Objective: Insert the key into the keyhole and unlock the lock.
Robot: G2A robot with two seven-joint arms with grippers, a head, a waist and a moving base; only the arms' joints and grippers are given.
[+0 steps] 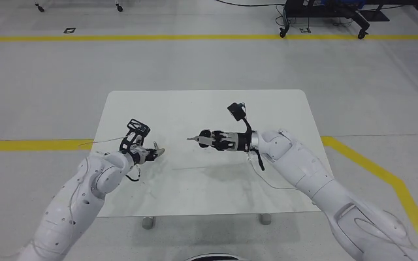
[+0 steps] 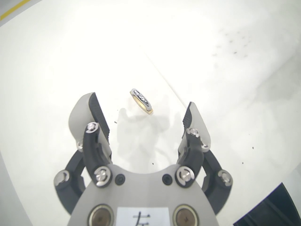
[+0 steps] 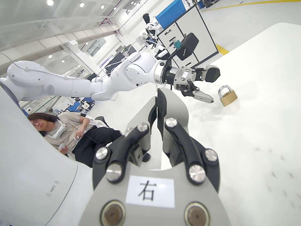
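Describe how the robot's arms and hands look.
The left arm and right arm have glossy white shells with thin cables along them. Each wrist carries a black camera box. The left hand and right hand have grey bases, black linkages, silver screws, grey fingers with black ribbed pads, and a white label with a black character.

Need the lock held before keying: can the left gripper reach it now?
Probably yes. The left gripper is open and close to the lock, which rests on bare table right ahead of its fingers, with nothing between them.
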